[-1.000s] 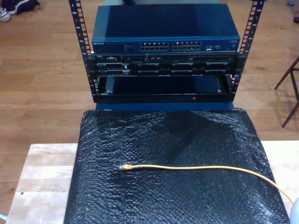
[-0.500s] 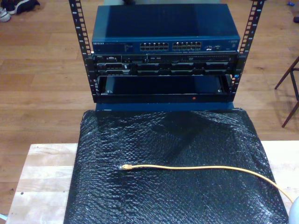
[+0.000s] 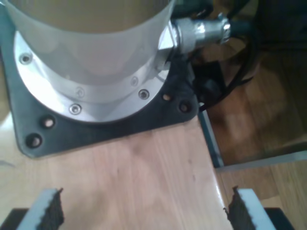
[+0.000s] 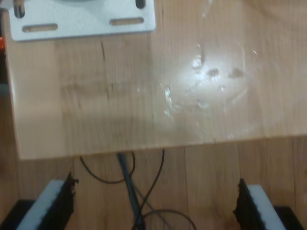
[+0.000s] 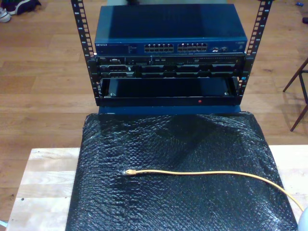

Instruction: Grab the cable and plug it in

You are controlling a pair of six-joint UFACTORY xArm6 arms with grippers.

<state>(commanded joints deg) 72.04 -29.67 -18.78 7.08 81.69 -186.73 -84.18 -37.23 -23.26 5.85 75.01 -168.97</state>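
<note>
Lying untouched on black mat [image 5: 183, 144], cable [image 5: 202, 173]; my first gripper [image 3: 142, 211], my second gripper [image 4: 156, 203] spread, holding nothing.

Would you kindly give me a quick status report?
My first gripper open, my second gripper open, both over bare wood. Cable lying free on the black mat, ungrasped. Nothing on it.

My first gripper [image 3: 141, 211] has white fingers [image 3: 43, 211] with black ribbed pads. My second gripper [image 4: 156, 206] looks alike. A silver arm base [image 3: 91, 62] sits screwed on a black plate [image 3: 96, 129].
</note>
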